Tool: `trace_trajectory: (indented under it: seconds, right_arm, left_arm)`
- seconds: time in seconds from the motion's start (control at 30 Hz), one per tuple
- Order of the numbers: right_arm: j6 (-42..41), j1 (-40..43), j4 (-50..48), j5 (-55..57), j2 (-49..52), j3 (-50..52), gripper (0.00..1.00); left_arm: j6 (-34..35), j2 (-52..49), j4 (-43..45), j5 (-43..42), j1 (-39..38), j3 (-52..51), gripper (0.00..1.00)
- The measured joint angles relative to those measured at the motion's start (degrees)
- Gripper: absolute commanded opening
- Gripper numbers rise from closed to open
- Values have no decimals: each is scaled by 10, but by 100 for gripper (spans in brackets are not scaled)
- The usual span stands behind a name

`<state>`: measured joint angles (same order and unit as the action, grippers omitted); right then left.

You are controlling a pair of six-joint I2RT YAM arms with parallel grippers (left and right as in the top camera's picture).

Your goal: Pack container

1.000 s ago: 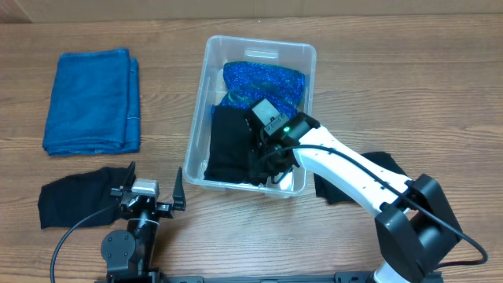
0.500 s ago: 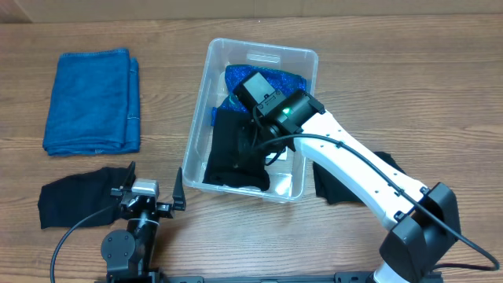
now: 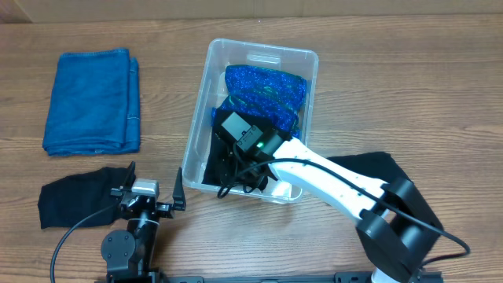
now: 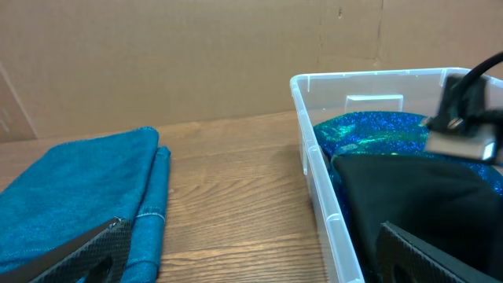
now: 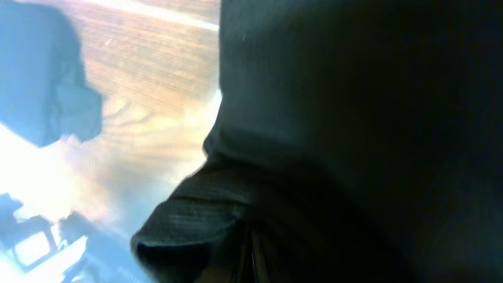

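Swung the right gripper (image 3: 240, 169) sideways in the container (image 3: 195, 137) since half a second ago, fingers buried in black cloth (image 3: 214, 161); cannot tell whether pinching. Holds left gripper (image 3: 154, 185) fingers spread, container just right of them. Might snag cloth on withdrawal, dragging it over the rim.

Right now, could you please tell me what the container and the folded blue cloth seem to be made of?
The container looks like clear, glossy rigid plastic: you can see through its walls. The folded blue cloth looks like soft, matte woven fabric, with a stitched edge; the fibre is unclear.
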<state>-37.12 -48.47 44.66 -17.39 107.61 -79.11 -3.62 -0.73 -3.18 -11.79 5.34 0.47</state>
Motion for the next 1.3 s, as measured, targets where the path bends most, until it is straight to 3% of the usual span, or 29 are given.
trace_trajectory:
  seconds: [0.37, 0.5, 0.6, 0.73, 1.03, 1.3]
  right_arm:
    - [-10, 0, -11, 4, 50, -10, 4]
    - [9, 7, 78, 42, 57, -95, 9]
    - [19, 48, 86, 71, 57, -166, 10]
    - [23, 100, 113, 122, 57, -168, 10]
    - [42, 104, 138, 177, 82, -157, 9]
    - [55, 133, 254, 224, 28, -163, 10]
  left_arm:
    - [0, 0, 0, 0, 0, 0, 100]
    - [0, 0, 0, 0, 0, 0, 100]
    - [0, 0, 0, 0, 0, 0, 100]
    - [0, 0, 0, 0, 0, 0, 100]
    - [0, 0, 0, 0, 0, 0, 100]
    - [0, 0, 0, 0, 0, 0, 100]
